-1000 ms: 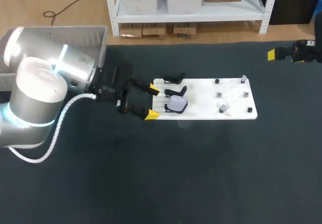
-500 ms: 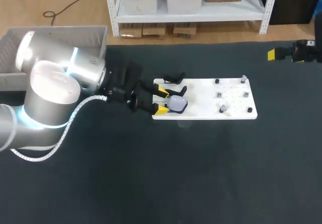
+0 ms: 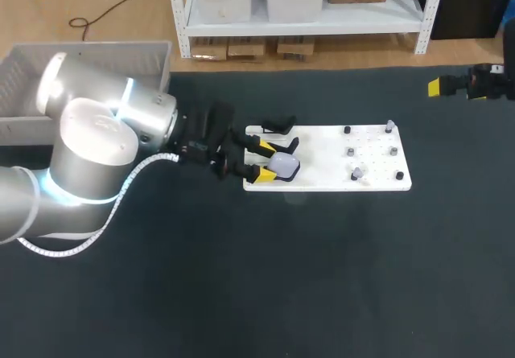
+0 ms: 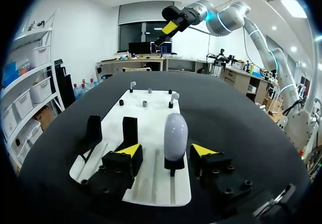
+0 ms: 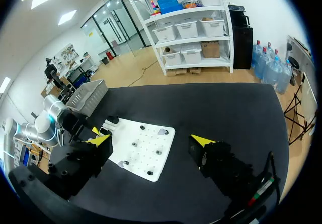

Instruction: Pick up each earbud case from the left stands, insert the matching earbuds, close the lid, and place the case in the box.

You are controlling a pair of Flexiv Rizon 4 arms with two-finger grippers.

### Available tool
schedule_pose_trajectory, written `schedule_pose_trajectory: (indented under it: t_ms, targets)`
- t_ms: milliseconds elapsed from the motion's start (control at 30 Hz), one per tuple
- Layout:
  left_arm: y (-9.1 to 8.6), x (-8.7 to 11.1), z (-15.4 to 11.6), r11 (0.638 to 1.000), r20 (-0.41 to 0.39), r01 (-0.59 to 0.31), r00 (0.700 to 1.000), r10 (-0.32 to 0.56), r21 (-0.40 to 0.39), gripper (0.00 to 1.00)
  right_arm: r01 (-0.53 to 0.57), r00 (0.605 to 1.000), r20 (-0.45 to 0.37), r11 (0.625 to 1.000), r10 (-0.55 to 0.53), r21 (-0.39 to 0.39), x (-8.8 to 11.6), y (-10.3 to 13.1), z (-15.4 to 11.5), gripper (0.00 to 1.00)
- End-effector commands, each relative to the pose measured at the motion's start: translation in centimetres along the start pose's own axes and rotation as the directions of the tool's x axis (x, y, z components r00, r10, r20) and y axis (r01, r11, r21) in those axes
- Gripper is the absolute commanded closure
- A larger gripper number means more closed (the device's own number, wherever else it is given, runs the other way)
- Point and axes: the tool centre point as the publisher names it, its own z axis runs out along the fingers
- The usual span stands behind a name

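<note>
Right, the earbud case [image 4: 174, 133] stands upright on the nearest of the three black stands at the left end of the white board [image 3: 374, 153]. The other two stands [image 4: 130, 129] are bare.

The left pincer [image 4: 167, 151] is open, one yellow tip on each side of the case. The wrist view shows a gap on both sides, so there is no contact yet. The right pincer [image 5: 151, 142] is open too, hanging well apart from the board over the far right of the surface [image 3: 322, 277].

Handling, as a judgement:
- The shell looks glossy and rounded like a pebble. Likely hard plastic, light and stiff, so it won't deform.
- It is probably slippery. The curved flanks could squirt out of flat pads if the pinch lands off the widest part.
- Best hold is mid-height across the two flanks facing the fingers, centred, with moderate force.
- The lid seam isn't visible, so the hinge end can't be told. Safer to stay off the top part.
- The stand seems to cradle only the base. Lift straight up, since a sideways pull risks tipping the case or dragging the board.

The small items [image 3: 355, 173] on the board's right end may or may not be the earbuds; they are too small to tell. The grey box [image 3: 153, 56] sits at the far left of the surface, behind the left arm.
</note>
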Motion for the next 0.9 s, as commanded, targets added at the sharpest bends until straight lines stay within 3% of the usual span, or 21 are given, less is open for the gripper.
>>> schedule_pose_trajectory:
  t_ms: [33, 900]
  targets:
    - [0.26, 0.11, 0.27, 1.0, 0.005, -0.002, 1.0, 0.002, 0.003, 0.45, 0.001, 1.0, -0.001, 1.0, -0.001, 0.0, -0.01, 0.0, -0.04, 0.0]
    - [-0.1, -0.51, 0.93, 1.0, 0.03, -0.004, 1.0, 0.004, 0.015, 0.51, 0.001, 1.0, -0.001, 1.0, -0.001, 0.0, -0.01, 0.0, -0.04, 0.0]
